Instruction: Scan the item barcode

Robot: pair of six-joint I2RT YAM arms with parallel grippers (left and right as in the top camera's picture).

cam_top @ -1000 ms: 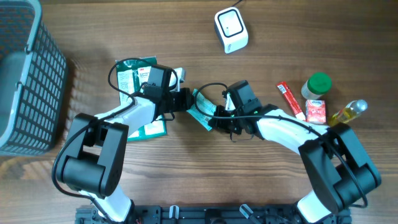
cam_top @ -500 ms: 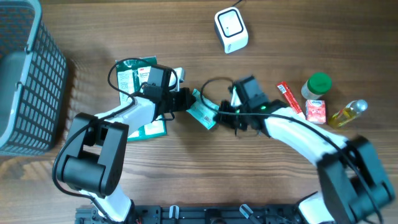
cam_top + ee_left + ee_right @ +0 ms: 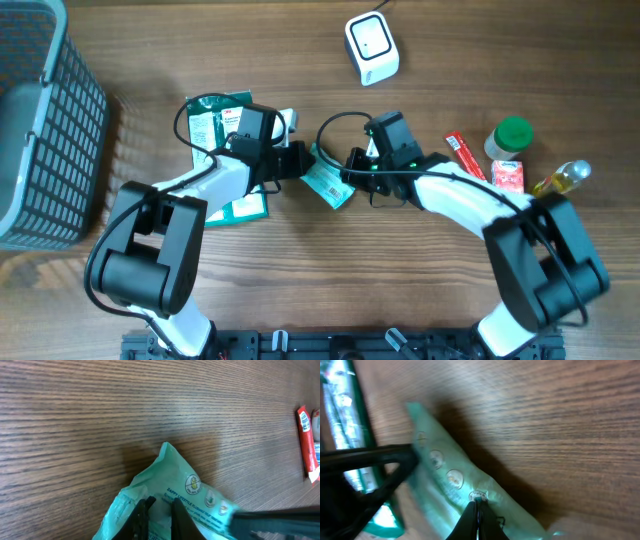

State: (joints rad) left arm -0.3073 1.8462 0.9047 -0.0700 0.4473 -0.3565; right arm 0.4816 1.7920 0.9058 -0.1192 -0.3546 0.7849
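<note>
Wooden table [image 3: 200,40]: brown grain, it filled the overhead view.
Overhead, basket: a grey basket [image 3: 45,120] stood at the left edge of the table.
Overhead, scanner: a white scanner [image 3: 371,46] sat near the top edge, well apart from both arms.
Overhead, task item: a teal pouch [image 3: 326,181] was in the middle of the table, between the two grippers.
Overhead, left gripper [image 3: 305,160]: it met the pouch at the upper left corner of the pouch.
Overhead, right gripper [image 3: 348,181]: it met the pouch at the right edge of the pouch.
Overhead, other goods: green packets [image 3: 212,125] lay under the left arm. At the right side were a red stick pack [image 3: 465,160], a green-lidded jar [image 3: 513,136], a red carton [image 3: 508,178] and an oil bottle [image 3: 561,180].
Left wrist, pouch [image 3: 175,475]: one corner pointed up the frame, and the printed face was toward the camera.
Left wrist, left gripper [image 3: 159,512]: the two dark fingers were clamped on the lower edge of the pouch.
Left wrist, background: the red stick pack [image 3: 306,440] was at the right border.
Right wrist, pouch [image 3: 450,485]: it was tilted, with a dark shadow on the wood beside it.
Right wrist, right gripper [image 3: 477,507]: the fingertips were pressed together and pinched the sealed edge of the pouch.
</note>
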